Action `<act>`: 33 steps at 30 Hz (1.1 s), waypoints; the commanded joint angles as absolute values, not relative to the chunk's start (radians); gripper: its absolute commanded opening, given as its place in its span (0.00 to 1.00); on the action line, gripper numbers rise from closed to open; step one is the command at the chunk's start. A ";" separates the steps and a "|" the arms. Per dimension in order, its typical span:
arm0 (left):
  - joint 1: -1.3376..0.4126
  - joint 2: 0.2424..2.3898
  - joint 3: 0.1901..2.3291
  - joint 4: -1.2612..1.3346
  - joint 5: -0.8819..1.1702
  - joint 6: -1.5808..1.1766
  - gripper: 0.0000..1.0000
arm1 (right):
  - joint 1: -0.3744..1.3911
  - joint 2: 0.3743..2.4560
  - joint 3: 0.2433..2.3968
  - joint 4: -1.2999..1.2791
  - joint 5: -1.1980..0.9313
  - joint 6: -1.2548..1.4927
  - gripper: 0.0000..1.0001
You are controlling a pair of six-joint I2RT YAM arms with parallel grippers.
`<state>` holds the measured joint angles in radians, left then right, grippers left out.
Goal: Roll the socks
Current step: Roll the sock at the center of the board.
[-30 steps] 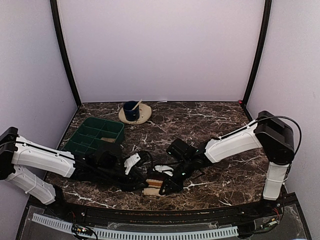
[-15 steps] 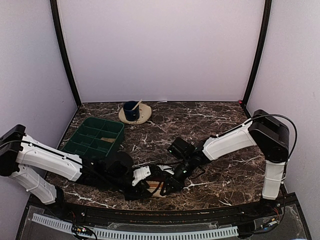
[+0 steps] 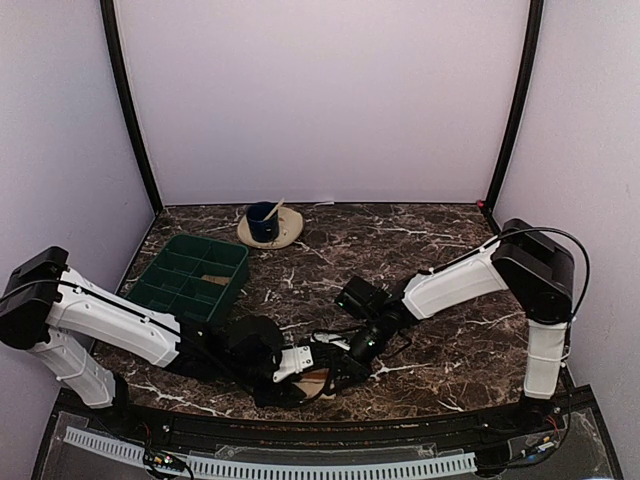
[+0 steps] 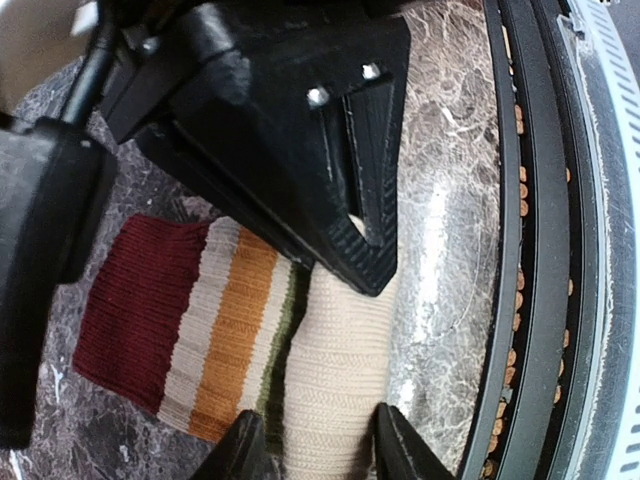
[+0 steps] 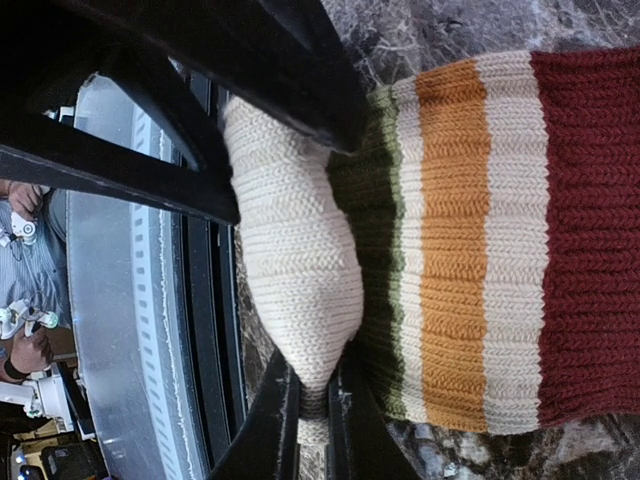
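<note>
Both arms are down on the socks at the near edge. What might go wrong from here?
1. The right gripper pinches only the tip of the tan sock end, so it may slip out when pulled.
2. The left gripper is close to the right one over the same fabric, so the two could collide while rolling.
3. The socks lie beside the table's front rail, and a push could drag them over it.

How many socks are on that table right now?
At least 1. A striped sock lies flat at the table's near edge; its plain cream foot runs on from the green stripe. Others may be hidden from view.
</note>
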<state>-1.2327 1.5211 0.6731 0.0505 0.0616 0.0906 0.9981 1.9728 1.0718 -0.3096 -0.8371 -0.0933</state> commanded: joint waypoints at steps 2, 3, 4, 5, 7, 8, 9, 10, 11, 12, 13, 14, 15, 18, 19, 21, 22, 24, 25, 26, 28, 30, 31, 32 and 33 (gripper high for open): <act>-1.245 1.543 0.705 0.013 0.045 0.123 0.39 | 0.994 2.034 1.054 -0.442 -0.770 -0.110 0.05; -1.247 1.545 0.706 0.012 0.042 0.124 0.38 | 0.993 2.037 1.055 -0.445 -0.772 -0.112 0.05; -1.250 1.544 0.707 0.012 0.039 0.126 0.38 | 0.993 2.038 1.058 -0.448 -0.775 -0.113 0.05; -1.251 1.543 0.707 0.014 0.036 0.128 0.38 | 0.991 2.041 1.059 -0.452 -0.778 -0.115 0.05; -1.254 1.541 0.707 0.013 0.026 0.133 0.38 | 0.991 2.048 1.060 -0.454 -0.784 -0.116 0.05; -1.256 1.542 0.707 0.014 0.024 0.136 0.38 | 0.991 2.049 1.062 -0.455 -0.787 -0.117 0.05; -1.256 1.542 0.707 0.014 0.023 0.140 0.38 | 0.991 2.051 1.064 -0.456 -0.790 -0.116 0.05; -1.258 1.544 0.707 0.014 0.023 0.143 0.37 | 0.991 2.053 1.066 -0.458 -0.791 -0.118 0.05; -1.259 1.547 0.708 0.012 0.023 0.145 0.36 | 0.991 2.054 1.067 -0.460 -0.793 -0.118 0.05; -1.260 1.550 0.709 0.012 0.022 0.147 0.34 | 0.990 2.056 1.068 -0.461 -0.793 -0.118 0.05; -1.261 1.552 0.710 0.013 0.021 0.149 0.33 | 0.990 2.057 1.069 -0.463 -0.793 -0.118 0.05; -1.262 1.554 0.710 0.014 0.023 0.149 0.31 | 0.989 2.057 1.069 -0.462 -0.794 -0.118 0.05; -1.262 1.555 0.710 0.016 0.025 0.150 0.30 | 0.989 2.059 1.069 -0.463 -0.794 -0.117 0.05; -1.262 1.556 0.708 0.017 0.033 0.149 0.25 | 0.988 2.063 1.071 -0.467 -0.792 -0.116 0.05; -1.262 1.557 0.707 0.016 0.034 0.149 0.23 | 0.988 2.065 1.071 -0.468 -0.792 -0.117 0.05; -1.262 1.558 0.707 0.014 0.042 0.150 0.18 | 0.988 2.065 1.071 -0.469 -0.788 -0.115 0.05; -1.262 1.563 0.709 0.011 0.045 0.150 0.15 | 0.988 2.065 1.072 -0.471 -0.785 -0.115 0.05; -1.262 1.576 0.719 -0.004 0.051 0.146 0.08 | 0.986 2.064 1.072 -0.472 -0.778 -0.114 0.05; -1.262 1.584 0.723 -0.012 0.052 0.140 0.04 | 0.986 2.062 1.073 -0.474 -0.772 -0.112 0.06; -1.262 1.590 0.726 -0.015 0.053 0.134 0.00 | 0.986 2.060 1.072 -0.473 -0.766 -0.110 0.06; -1.262 1.597 0.727 -0.017 0.066 0.120 0.00 | 0.985 2.053 1.069 -0.469 -0.754 -0.103 0.08; -1.262 1.599 0.725 -0.014 0.077 0.105 0.00 | 0.985 2.043 1.061 -0.460 -0.743 -0.094 0.11; -1.260 1.601 0.725 -0.016 0.082 0.097 0.00 | 0.984 2.039 1.056 -0.453 -0.736 -0.089 0.12; -1.255 1.603 0.727 -0.020 0.091 0.090 0.00 | 0.983 2.031 1.050 -0.446 -0.728 -0.081 0.15; -1.247 1.606 0.728 -0.025 0.104 0.082 0.00 | 0.980 2.027 1.042 -0.437 -0.725 -0.074 0.17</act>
<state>-1.2568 1.5841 0.7143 0.0242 0.0635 0.1184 0.9863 2.0037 1.0992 -0.3733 -0.8894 -0.0906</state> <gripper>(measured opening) 0.064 0.135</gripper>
